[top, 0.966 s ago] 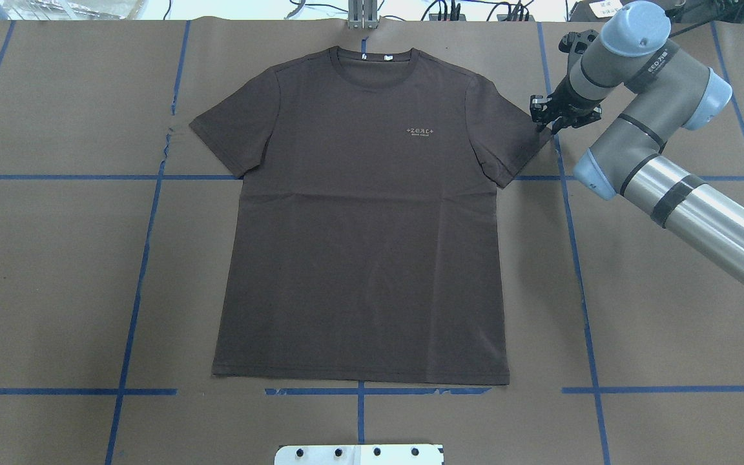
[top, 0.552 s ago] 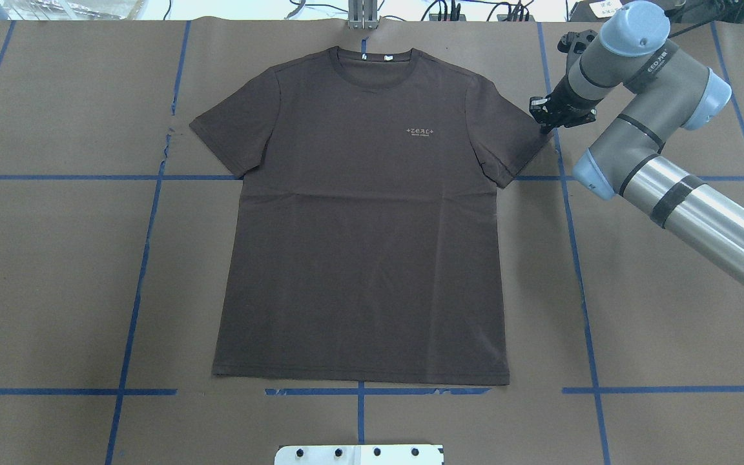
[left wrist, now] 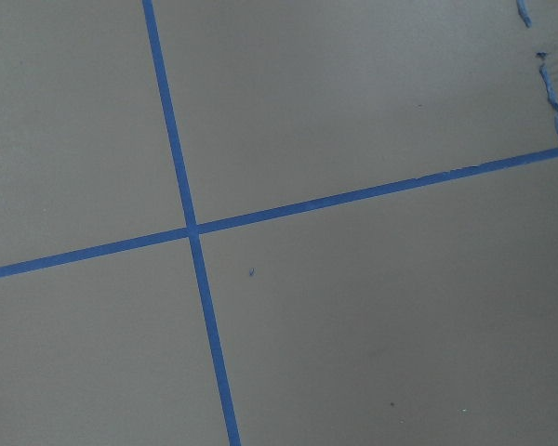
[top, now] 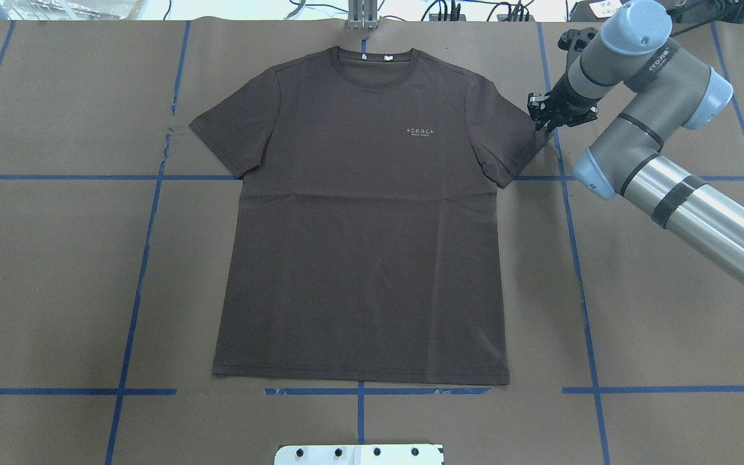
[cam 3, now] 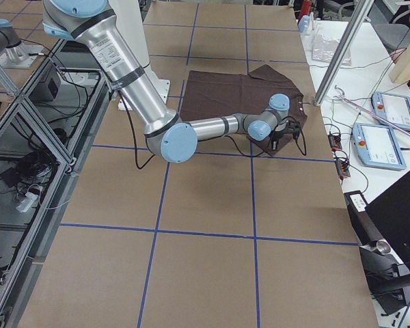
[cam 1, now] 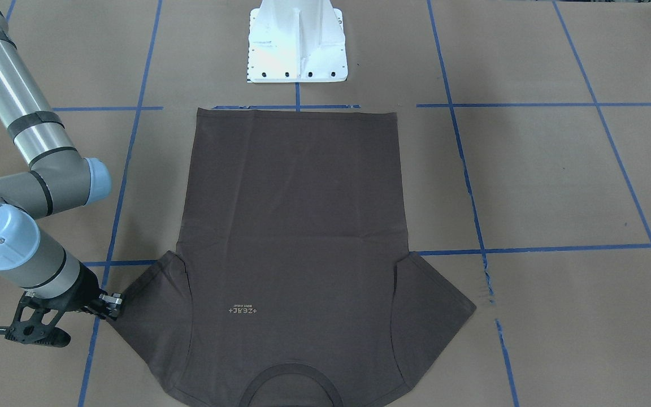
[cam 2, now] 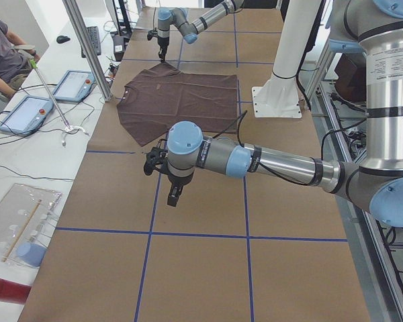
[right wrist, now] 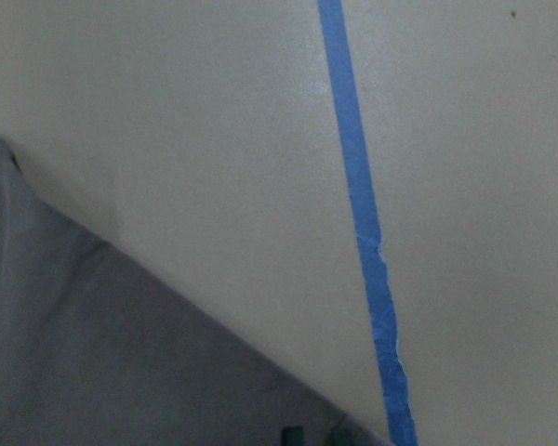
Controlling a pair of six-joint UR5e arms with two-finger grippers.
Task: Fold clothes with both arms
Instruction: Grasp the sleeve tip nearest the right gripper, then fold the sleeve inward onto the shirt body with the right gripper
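With the T-shirt (top: 359, 226) spread flat, face up, mid-bench (top: 55, 271) and the right gripper (top: 543, 124) at its sleeve tip (top: 530, 137), fingers too small to tell whether apart or clamped, the grasp should take both hem layers cleanly, while the left gripper (cam 2: 173, 196), equally unreadable, hangs well apart.

So from this end the big near right arm (cam 3: 126, 72) stretches out over the brown paper table (cam 3: 191, 273) with its blue tape grid (cam 3: 157, 231), and its gripper (cam 3: 282, 133) sits right at the near sleeve corner of the dark T-shirt (cam 3: 222, 89), with two tablets (cam 3: 389, 109) off to the side.
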